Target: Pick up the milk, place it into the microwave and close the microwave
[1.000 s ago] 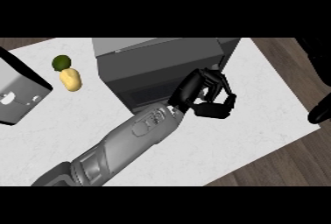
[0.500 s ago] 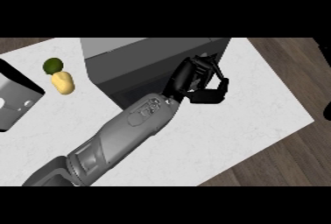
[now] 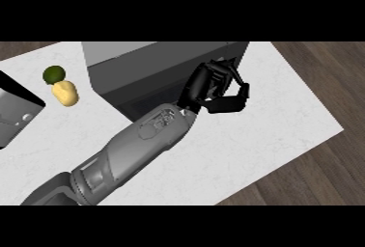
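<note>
The grey microwave (image 3: 157,62) stands at the back of the white counter (image 3: 271,140), and its dark front looks closed. My left hand (image 3: 217,91) comes in on a long grey forearm from the lower left. It sits at the microwave's right front corner with its fingers curled toward the thumb. I see nothing held between them. The milk shows nowhere; the forearm and hand cover part of the microwave's front. My right hand is out of view.
A green lime (image 3: 54,74) and a yellow potato-like thing (image 3: 65,93) lie left of the microwave. A grey, black-rimmed unit (image 3: 14,113) sits at the left edge. The counter's edge runs diagonally at the right, with wooden floor (image 3: 321,183) beyond.
The view has turned, so the microwave and counter sit differently in the picture. My left hand stayed curled at the microwave's right corner. A dark shape at the right edge has left the view.
</note>
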{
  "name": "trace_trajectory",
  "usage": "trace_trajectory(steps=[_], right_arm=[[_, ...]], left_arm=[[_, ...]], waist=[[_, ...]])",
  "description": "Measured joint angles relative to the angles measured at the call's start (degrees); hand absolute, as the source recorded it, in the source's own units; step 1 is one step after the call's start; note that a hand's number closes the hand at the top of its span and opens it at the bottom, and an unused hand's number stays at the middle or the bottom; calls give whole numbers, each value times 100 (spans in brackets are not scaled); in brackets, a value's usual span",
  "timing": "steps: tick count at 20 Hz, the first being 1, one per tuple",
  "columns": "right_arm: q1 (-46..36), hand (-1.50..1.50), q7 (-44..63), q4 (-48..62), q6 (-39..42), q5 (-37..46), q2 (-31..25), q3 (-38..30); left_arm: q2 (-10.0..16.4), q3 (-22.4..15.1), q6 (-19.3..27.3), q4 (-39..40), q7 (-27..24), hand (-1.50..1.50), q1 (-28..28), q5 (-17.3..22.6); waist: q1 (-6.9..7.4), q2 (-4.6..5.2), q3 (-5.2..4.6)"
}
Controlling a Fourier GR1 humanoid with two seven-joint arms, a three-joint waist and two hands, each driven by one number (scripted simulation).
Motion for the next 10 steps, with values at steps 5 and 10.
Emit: trace_trajectory(steps=[5, 10], right_arm=[[-117, -150, 74, 67, 61, -66, -107, -36], [-201, -150, 147, 146, 120, -166, -145, -48]], left_arm=[[17, -48, 179, -33, -47, 150, -5, 89], [46, -92, 344, -75, -71, 150, -6, 176]], waist=[[-27, 13, 5], [-62, 24, 9]])
